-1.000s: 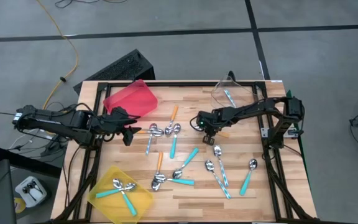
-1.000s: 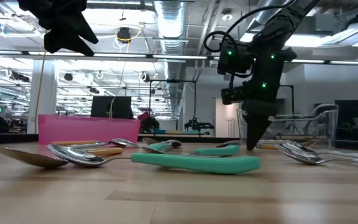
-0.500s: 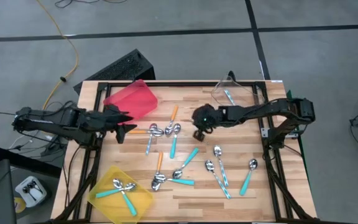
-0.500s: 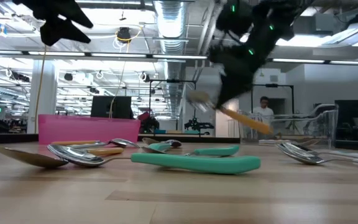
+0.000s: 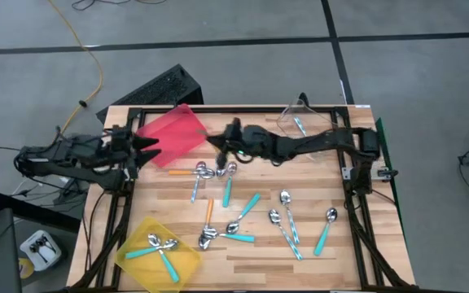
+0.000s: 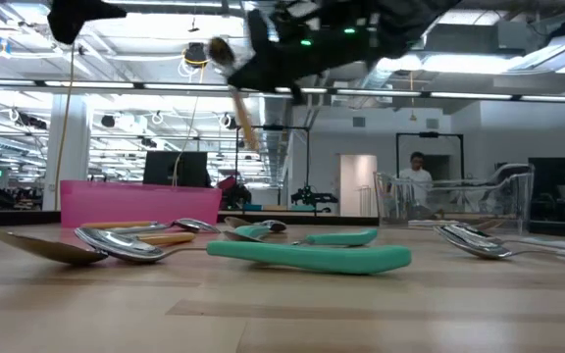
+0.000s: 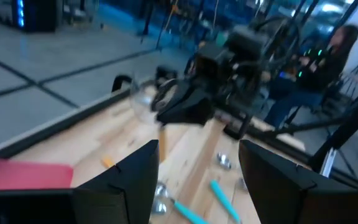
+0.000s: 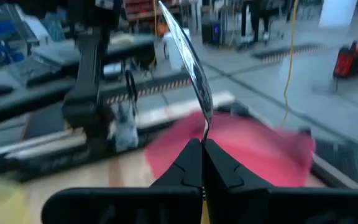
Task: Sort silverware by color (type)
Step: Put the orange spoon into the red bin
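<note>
My right gripper (image 5: 223, 145) hangs above the table beside the red bin (image 5: 173, 134), shut on an orange-handled spoon (image 6: 233, 93). My left gripper (image 5: 141, 145) stands open and empty at the table's left edge, near the bin's left side, with its fingertips (image 7: 135, 171) apart. Several teal, orange and light blue spoons (image 5: 228, 191) lie flat on the wood between the arms. The yellow bin (image 5: 137, 259) at the near left holds teal spoons. The clear bin (image 5: 287, 122) at the far right holds a light blue one. My right gripper pinches the spoon between its two fingers at the thin neck (image 8: 204, 138), just below the metal bowl (image 8: 188, 53). The fingers come in level from the table's right. The spoon is lifted clear, bowl up, and its orange handle (image 6: 247, 126) slants down below the fingers.
A long teal spoon (image 6: 312, 257) lies close to the near edge. A black box (image 5: 157, 88) sits on the floor beyond the far left corner. A person (image 6: 418, 169) stands far off in the room.
My right gripper has risen from the table's middle right with the orange spoon and swung toward the left, to the red bin. It has tipped from pointing down to level. The spoon is lifted clear. My left gripper has drawn back toward the left edge and up.
</note>
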Tool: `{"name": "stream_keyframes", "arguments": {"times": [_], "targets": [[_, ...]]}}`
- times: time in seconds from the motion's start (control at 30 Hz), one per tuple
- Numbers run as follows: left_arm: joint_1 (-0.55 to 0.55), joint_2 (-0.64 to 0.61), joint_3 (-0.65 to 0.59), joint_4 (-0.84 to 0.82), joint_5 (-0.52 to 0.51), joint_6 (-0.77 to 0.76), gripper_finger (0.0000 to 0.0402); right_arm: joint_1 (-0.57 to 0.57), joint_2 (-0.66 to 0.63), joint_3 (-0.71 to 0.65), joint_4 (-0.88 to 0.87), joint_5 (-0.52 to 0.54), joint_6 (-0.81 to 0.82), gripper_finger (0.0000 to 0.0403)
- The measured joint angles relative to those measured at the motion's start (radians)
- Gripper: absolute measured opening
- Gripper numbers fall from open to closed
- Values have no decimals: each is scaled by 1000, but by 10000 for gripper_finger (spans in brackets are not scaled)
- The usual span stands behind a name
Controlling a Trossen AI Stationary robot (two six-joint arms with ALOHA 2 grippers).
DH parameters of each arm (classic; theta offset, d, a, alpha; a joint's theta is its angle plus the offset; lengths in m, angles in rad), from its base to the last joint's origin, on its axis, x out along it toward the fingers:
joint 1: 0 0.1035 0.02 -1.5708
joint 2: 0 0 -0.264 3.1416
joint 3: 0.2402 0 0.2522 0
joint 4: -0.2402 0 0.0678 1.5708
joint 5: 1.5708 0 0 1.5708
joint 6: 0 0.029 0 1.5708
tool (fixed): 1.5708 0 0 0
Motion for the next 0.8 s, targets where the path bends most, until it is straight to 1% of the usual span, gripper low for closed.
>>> {"name": "stream_keyframes", "arguments": {"times": [0.17, 0.27, 0.37, 0.5, 0.67, 0.8], "targets": [[0, -39, 0, 1, -13, 19, 205, -15, 185, 260, -34, 0, -74, 18], [0, -51, 0, 2, -13, 20, 205, -37, 284, 427, -117, -12, -83, 18], [0, -58, 0, 0, -10, 40, 205, -62, 383, 596, -210, -50, -82, 18], [0, -57, 0, -2, -5, 50, 205, -82, 498, 778, -343, -60, -81, 18], [0, -58, 0, -3, -4, 60, 205, -101, 582, 916, -462, -85, -74, 18], [0, -58, 0, -5, -4, 64, 205, -113, 607, 945, -469, -85, -72, 18]]}}
